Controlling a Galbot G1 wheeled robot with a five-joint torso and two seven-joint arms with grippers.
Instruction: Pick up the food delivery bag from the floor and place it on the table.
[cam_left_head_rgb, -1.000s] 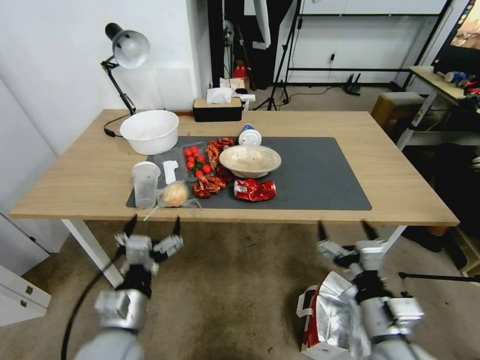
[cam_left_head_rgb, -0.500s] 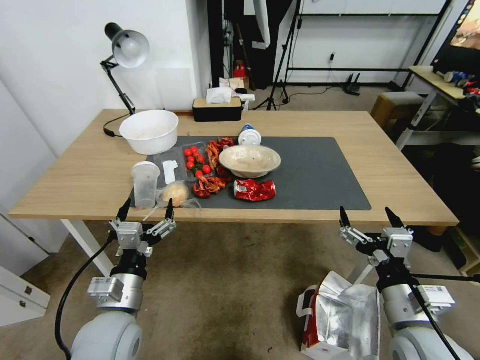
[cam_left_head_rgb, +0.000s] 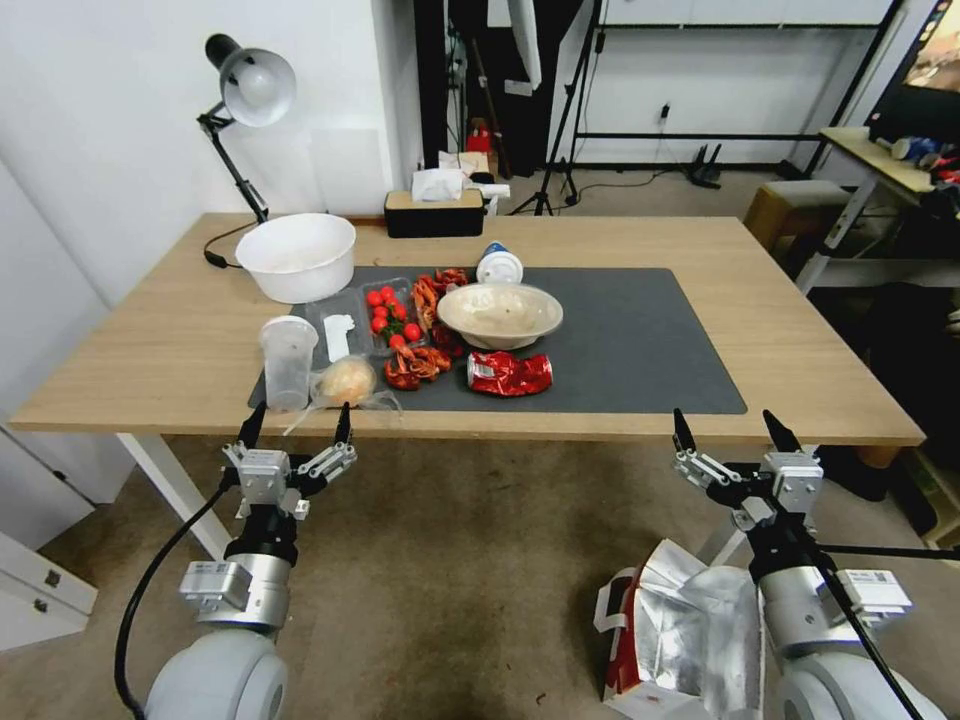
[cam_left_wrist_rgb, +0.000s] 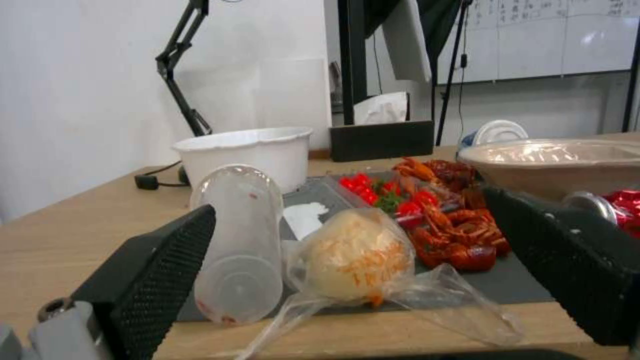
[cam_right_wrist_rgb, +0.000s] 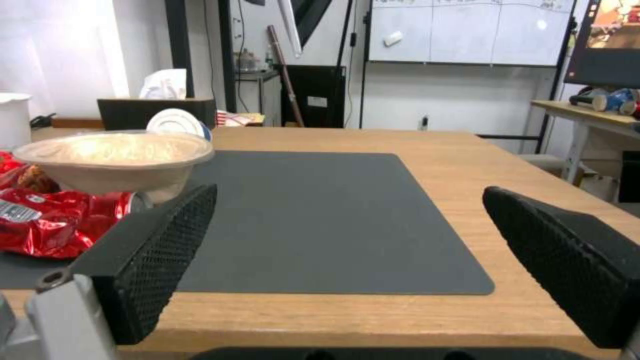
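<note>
Nearest the robot, the food delivery bag (cam_left_head_rgb: 680, 640) stood on the floor (cam_left_head_rgb: 460, 590), its mouth gaping so the crinkled foil lining faced up, a white strap handle hanging at its left side. It sat just below and beside the right arm, untouched, so the pickup had not begun.

Above it, the right gripper (cam_left_head_rgb: 727, 434) was raised at the level of the table's near edge, fingers spread wide with nothing between them. The left gripper (cam_left_head_rgb: 296, 424) was held the same way on the other side, its fingers likewise apart and empty, pointing at the table. Both arms looked parked in a ready pose rather than reaching; the right one seemed the natural choice for the bag, being almost directly over it.

Beyond the fingertips lay the table (cam_left_head_rgb: 800, 360), its dark grey mat (cam_left_head_rgb: 640, 350) bare on the right half, which looked like the obvious landing spot. The left half was crowded: a clear plastic cup (cam_left_head_rgb: 288, 362), a bagged bun (cam_left_head_rgb: 346, 383), crayfish (cam_left_head_rgb: 415, 367), a crushed red can (cam_left_head_rgb: 509, 373), a tray of cherry tomatoes (cam_left_head_rgb: 388, 312), a beige bowl (cam_left_head_rgb: 500, 314) and a large white bowl (cam_left_head_rgb: 297, 257). Farthest back stood a tissue box (cam_left_head_rgb: 434, 212) and a desk lamp (cam_left_head_rgb: 245, 95).
</note>
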